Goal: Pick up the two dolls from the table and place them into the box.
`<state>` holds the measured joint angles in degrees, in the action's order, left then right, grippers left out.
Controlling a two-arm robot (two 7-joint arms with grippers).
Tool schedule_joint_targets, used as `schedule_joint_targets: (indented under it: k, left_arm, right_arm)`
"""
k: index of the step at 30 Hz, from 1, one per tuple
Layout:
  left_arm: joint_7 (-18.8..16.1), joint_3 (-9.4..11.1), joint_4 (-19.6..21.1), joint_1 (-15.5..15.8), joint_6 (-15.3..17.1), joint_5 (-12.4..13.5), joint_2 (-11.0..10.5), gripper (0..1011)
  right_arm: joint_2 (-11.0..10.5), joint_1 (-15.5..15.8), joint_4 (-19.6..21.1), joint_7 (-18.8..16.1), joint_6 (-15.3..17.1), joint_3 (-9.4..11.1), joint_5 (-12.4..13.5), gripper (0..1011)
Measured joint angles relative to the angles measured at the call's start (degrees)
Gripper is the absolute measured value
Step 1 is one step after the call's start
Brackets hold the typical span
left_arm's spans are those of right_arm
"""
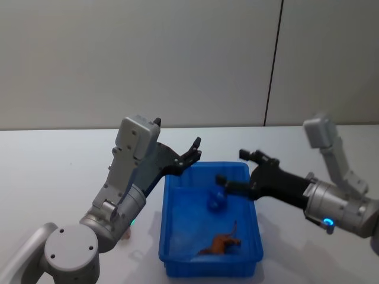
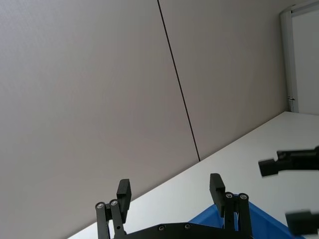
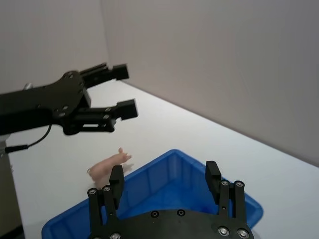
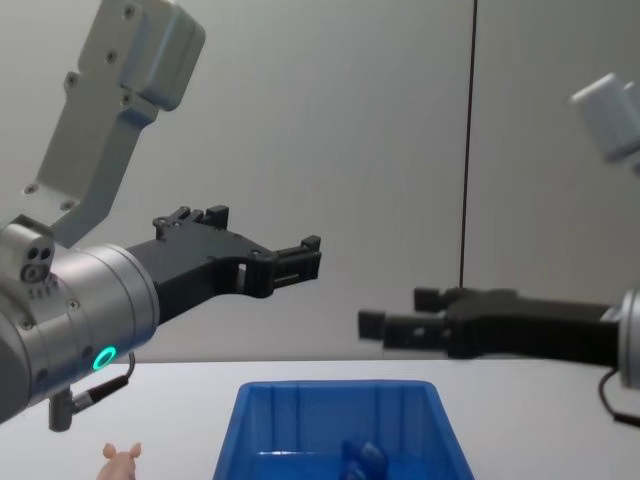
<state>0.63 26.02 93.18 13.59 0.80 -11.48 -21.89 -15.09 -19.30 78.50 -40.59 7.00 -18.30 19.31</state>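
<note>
Left gripper [image 1: 194, 150] and right gripper [image 1: 232, 167] gape wide, empty, above the bright blue plastic bin [image 1: 170, 239] (pale pink pig figure [image 3: 107, 168] lies left).

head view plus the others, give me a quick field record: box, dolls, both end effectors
box: blue open-topped bin on the white table
pink pig doll: on the table, outside the box, on the robot's left of it
brown doll: inside the box, near end
blue item: inside the box, shape unclear
left end effector: open, empty, raised over the box's far left corner
right end effector: open, empty, raised over the box's far right part
</note>
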Motion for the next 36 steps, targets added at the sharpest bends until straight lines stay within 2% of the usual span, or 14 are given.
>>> schedule_joint_targets:
  k: [8,19,24,33,36]
  left_arm:
    - [0.00,0.00,0.00,0.00,0.00,0.00,0.00,1001]
    - [0.00,0.00,0.00,0.00,0.00,0.00,0.00,1001]
    - [0.24,-0.15,0.11,-0.07,0.19,-0.10,-0.22,1001]
    - [0.53,-1.23,2.39,-1.41,3.18,-2.16,-2.13,1001]
    - [-0.35,-1.85,4.04,-2.62,5.50,-3.75,-3.47,1001]
  right_arm:
    - [-1.80,1.24,2.82,4.39,1.81,1.93,3.76,1001]
    - [-4.54,4.11,6.35,12.40,6.70,4.32,8.17,1001]
    - [-5.86,5.71,7.83,17.07,9.52,5.49,10.35,1001]
    - [-7.92,8.43,9.71,24.56,13.90,7.47,13.80,1001]
    - [-8.41,9.13,10.15,26.24,14.94,7.95,14.63,1001]
